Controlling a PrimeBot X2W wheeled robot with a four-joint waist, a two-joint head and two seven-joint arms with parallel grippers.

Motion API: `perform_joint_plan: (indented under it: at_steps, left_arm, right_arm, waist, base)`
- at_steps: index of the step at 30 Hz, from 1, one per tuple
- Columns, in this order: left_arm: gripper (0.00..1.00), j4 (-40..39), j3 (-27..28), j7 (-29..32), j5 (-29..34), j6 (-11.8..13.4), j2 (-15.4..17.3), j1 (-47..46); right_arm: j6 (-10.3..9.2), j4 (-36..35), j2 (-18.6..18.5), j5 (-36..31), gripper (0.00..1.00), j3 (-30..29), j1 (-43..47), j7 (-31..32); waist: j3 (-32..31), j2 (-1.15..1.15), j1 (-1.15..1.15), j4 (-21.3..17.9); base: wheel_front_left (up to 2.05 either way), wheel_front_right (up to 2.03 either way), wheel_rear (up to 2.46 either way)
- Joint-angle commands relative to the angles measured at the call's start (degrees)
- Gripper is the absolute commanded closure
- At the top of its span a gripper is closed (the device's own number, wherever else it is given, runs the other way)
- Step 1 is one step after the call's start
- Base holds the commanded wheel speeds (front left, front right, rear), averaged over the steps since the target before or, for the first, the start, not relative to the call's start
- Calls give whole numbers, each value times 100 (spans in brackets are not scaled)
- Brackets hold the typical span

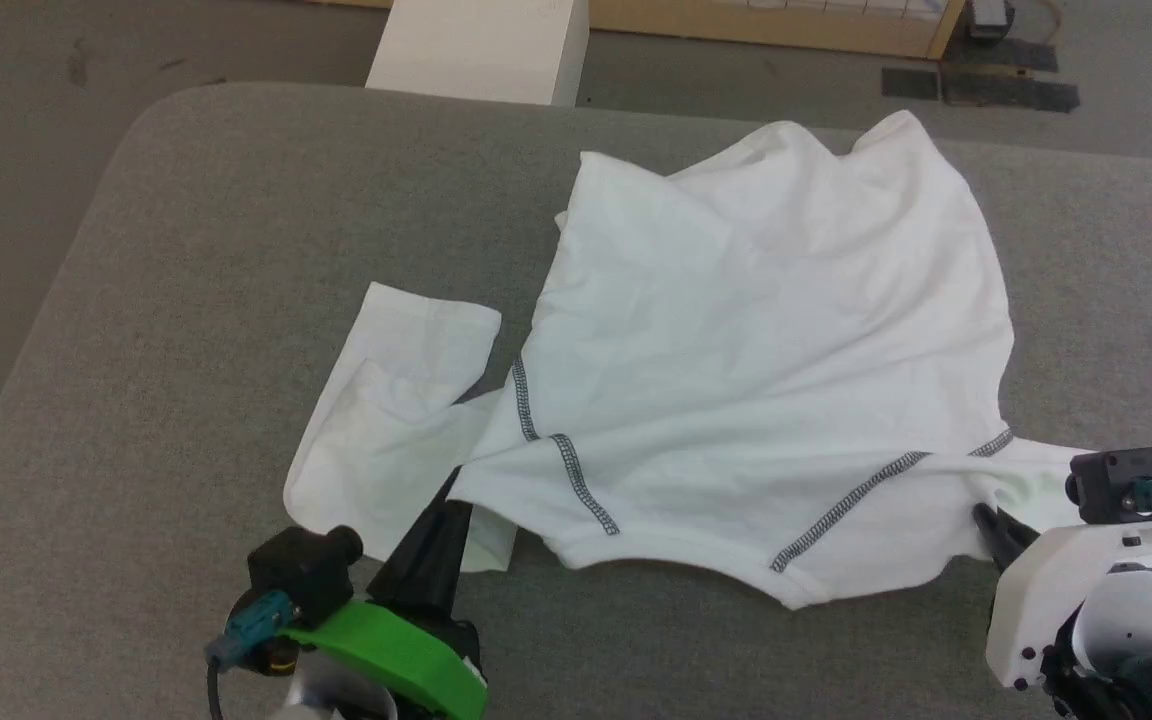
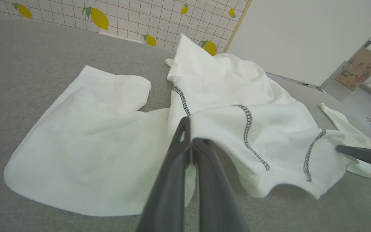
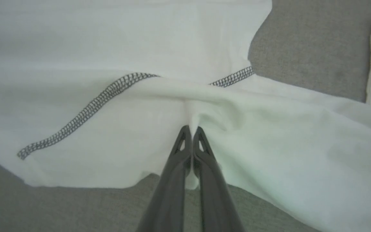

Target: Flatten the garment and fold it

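garment [image 1: 766, 330] white, rumpled, grey zigzag seams, near edge pinched in left tool [image 2: 188, 129] and right tool [image 3: 192, 129]

Grey padded table [image 1: 186, 300]. White box [image 1: 481, 45] just beyond its far edge. Pale wooden frame [image 1: 786, 35] behind it. Dark floor patches [image 1: 1006, 90]. Tiled panel [image 2: 114, 19] printed with lemons. Printed cardboard [image 2: 361, 69], leaning.

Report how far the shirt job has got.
Done: both grips taken. In hand: left gripper and right gripper, jaws shut, pinch the garment at its near edge. Left: it lies rumpled on the grey table; flattening and folding remain.
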Motion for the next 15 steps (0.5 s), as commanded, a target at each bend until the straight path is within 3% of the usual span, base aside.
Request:
perform_joint_plan:
  at_steps: [1, 8, 15]
  left_arm:
    - [100, -57, 49, -89, 72, 42, 10, -59]
    - [100, -284, 220, -214, 178, 213, 18, -340]
    - [100, -466, 280, 116, 162, 186, 92, -1036]
  right_arm:
    - [-9, -92, 80, 44, 100, -75, 56, -175]
    - [-9, -593, 339, 90, 100, -271, -234, -786]
    - [-9, -962, 468, 263, 100, -331, -873, -1027]
  waist:
    - [-317, 0, 0, -178]
    - [-650, 0, 0, -482]
    - [-832, 0, 0, -626]
  base:
    - [0, 0, 0]
    - [0, 0, 0]
    - [0, 0, 0]
